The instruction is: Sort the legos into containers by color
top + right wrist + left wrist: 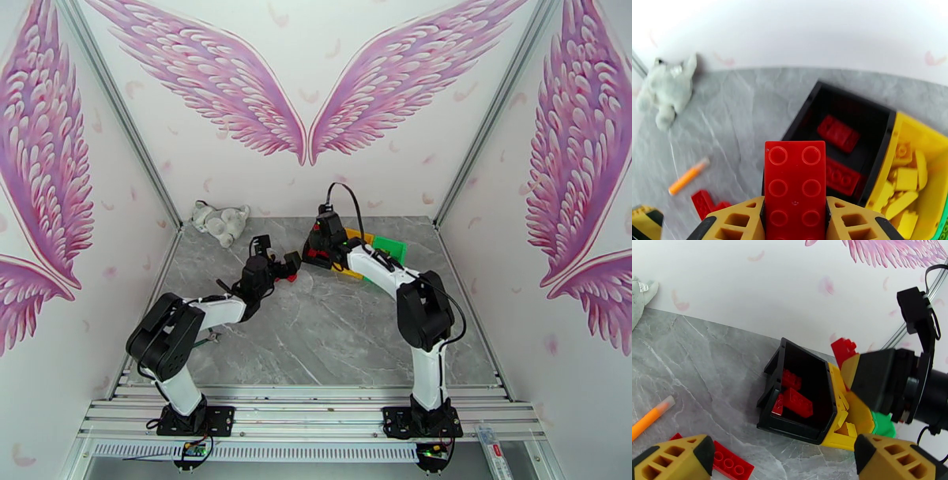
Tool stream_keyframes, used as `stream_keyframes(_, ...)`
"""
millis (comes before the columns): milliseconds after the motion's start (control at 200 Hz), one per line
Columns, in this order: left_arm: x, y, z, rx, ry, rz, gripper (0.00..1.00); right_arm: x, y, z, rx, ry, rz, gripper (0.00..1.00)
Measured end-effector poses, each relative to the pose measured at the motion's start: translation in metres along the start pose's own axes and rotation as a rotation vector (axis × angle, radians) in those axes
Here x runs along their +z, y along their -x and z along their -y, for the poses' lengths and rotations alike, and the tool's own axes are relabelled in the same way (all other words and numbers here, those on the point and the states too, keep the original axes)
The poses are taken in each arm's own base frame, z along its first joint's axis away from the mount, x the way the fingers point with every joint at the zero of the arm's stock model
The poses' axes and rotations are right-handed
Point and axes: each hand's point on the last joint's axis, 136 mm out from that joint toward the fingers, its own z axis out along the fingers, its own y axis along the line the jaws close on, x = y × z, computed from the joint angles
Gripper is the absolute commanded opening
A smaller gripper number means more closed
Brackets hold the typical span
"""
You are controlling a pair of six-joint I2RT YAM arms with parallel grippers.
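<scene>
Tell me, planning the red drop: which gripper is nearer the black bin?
Right: right gripper holds a red brick by the black bin; left gripper sits farther left.

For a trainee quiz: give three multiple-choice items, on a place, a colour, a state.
1. Where does the thin orange marker pen lie? A) on the grey marble table B) inside a bin C) on a brick
2. What colour are the bricks inside the black rectangular plastic bin? A) green B) red C) yellow
3. The right gripper is: A) open, empty B) shut on a red studded plastic brick C) shut on the pen
Answers: A, bare tabletop lies under it; B, red bricks lie inside; B, the brick sits in its grip.
</scene>
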Motion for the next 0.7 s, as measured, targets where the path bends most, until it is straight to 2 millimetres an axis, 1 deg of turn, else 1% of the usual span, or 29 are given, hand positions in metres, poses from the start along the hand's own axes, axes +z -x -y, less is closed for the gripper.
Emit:
stream_keyframes(65,0.001,-0.001,-0.001,0.001,0.002,-0.001,0.99,0.007,0.006,0.002,0.003,-0.011,-0.002,0.47)
stream_keyframes(155,0.002,-0.001,-0.003,0.000,0.005,-0.002,0.99,0.017,0.007,0.005,0.006,-0.024,-0.014,0.62)
stream_keyframes(215,0.002,0.000,-0.004,-0.001,0.007,0.001,0.99,0.022,0.003,0.006,-0.001,-0.032,-0.032,0.67)
stream_keyframes(325,0.002,0.002,-0.007,-0.002,0.012,0.005,0.99,0.025,-0.006,0.009,-0.012,-0.041,-0.065,0.71)
stream_keyframes(470,0.001,0.005,-0.012,-0.004,0.023,0.014,0.99,0.025,-0.009,0.004,-0.021,-0.013,-0.070,0.77)
stream_keyframes(580,-0.005,0.005,-0.018,-0.007,0.034,0.014,0.99,0.022,-0.025,-0.001,-0.052,0.014,-0.098,0.79)
stream_keyframes(650,-0.010,0.003,-0.021,-0.007,0.040,0.012,0.99,0.021,-0.037,-0.010,-0.081,0.043,-0.119,0.79)
stream_keyframes(700,-0.014,0.003,-0.025,-0.007,0.049,0.012,0.99,0.020,-0.046,-0.020,-0.112,0.068,-0.132,0.79)
